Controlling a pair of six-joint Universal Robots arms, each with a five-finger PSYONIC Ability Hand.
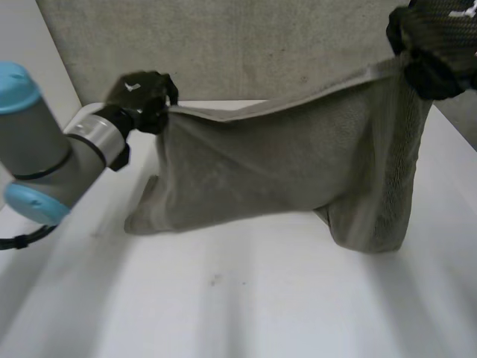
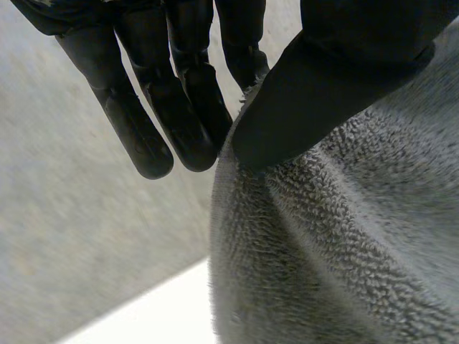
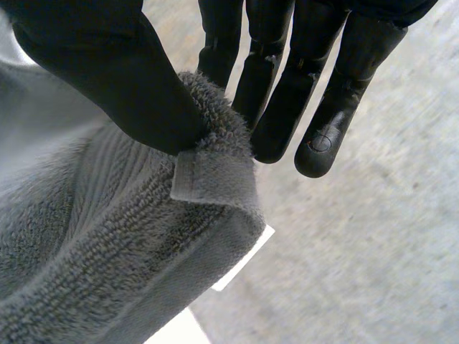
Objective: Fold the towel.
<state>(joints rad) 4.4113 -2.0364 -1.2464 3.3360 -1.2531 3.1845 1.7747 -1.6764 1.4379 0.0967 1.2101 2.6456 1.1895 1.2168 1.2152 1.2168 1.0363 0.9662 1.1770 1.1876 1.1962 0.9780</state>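
Two top corners of the grey terry-cloth towel point(image 1: 283, 168) are pinched thumb-to-fingers, one in my left hand point(image 1: 141, 101), one in my right hand point(image 1: 436, 45). It hangs stretched between them, its bottom resting on the white desk point(image 1: 246, 298). I judge no fold is laid yet.

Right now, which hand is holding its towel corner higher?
The right hand: the towel has a top edge that slopes up to it from the lower left hand.
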